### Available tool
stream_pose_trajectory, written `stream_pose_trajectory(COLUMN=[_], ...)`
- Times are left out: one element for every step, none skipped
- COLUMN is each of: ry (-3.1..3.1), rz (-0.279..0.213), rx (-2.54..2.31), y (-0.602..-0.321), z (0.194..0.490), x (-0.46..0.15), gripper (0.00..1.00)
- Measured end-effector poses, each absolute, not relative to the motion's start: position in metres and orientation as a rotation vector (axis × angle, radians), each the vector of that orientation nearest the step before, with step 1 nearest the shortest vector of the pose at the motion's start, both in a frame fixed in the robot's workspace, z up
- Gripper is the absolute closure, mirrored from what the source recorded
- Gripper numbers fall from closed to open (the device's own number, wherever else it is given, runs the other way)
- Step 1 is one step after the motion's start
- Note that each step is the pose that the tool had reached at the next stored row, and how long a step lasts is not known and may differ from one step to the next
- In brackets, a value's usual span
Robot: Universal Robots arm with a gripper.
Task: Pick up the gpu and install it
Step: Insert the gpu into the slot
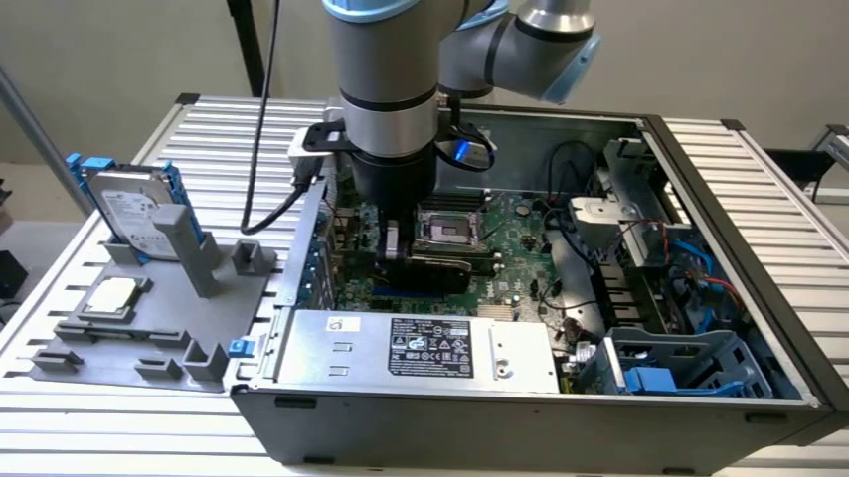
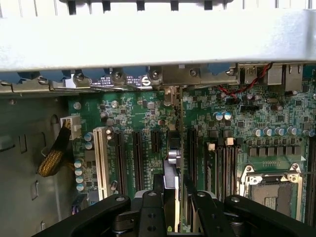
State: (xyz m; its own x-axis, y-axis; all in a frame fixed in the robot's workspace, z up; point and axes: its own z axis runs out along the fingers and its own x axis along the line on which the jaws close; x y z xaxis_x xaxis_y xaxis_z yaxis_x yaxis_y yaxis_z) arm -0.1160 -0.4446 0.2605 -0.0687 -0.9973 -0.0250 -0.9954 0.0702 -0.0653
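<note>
My gripper (image 1: 396, 246) is lowered inside the open computer case (image 1: 531, 397), shut on the gpu (image 1: 444, 270). In the exterior view the gpu appears as a dark card held upright just above the green motherboard (image 1: 520, 234), in front of the CPU socket (image 1: 448, 227). In the wrist view the gpu (image 2: 172, 163) shows edge-on between my black fingers (image 2: 150, 212), its bracket end pointing toward the case's rear wall (image 2: 158, 44). It stands over the row of long expansion slots (image 2: 121, 158), in line with one near the middle. I cannot tell whether it touches the slot.
A silver hard drive with blue rails (image 1: 133, 204) and a square CPU chip (image 1: 110, 295) sit on a grey holder (image 1: 159, 343) at the exterior view's left. The power supply (image 1: 412, 348), a blue drive cage (image 1: 677, 373) and cables (image 1: 623, 248) crowd the case.
</note>
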Motion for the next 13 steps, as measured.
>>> stream_pose_trajectory(ry=[2.249, 2.247, 2.245, 2.244, 2.242, 2.241, 2.239, 2.238, 2.238, 2.237, 2.237, 2.237, 2.237], rz=[-0.048, -0.05, -0.052, -0.053, -0.055, -0.057, -0.06, -0.062, -0.064, -0.065, -0.066, -0.068, -0.069], rx=[-2.101, -2.103, -2.104, -2.104, -2.105, -2.104, -2.104, -2.104, -2.103, -2.103, -2.103, -2.103, -2.104], y=[-0.4446, -0.4447, -0.4447, -0.4446, -0.4446, -0.4446, -0.4446, -0.4446, -0.4446, -0.4446, -0.4447, -0.4447, -0.4447], z=[0.2605, 0.2605, 0.2604, 0.2603, 0.2602, 0.2601, 0.2599, 0.2596, 0.2591, 0.2586, 0.258, 0.2574, 0.2568], x=[-0.116, -0.1161, -0.1161, -0.1161, -0.1161, -0.1161, -0.1161, -0.1161, -0.1162, -0.1165, -0.1167, -0.1169, -0.117], gripper=[0.74, 0.74, 0.74, 0.74, 0.74, 0.74, 0.74, 0.74, 0.74, 0.74, 0.74, 0.74, 0.74])
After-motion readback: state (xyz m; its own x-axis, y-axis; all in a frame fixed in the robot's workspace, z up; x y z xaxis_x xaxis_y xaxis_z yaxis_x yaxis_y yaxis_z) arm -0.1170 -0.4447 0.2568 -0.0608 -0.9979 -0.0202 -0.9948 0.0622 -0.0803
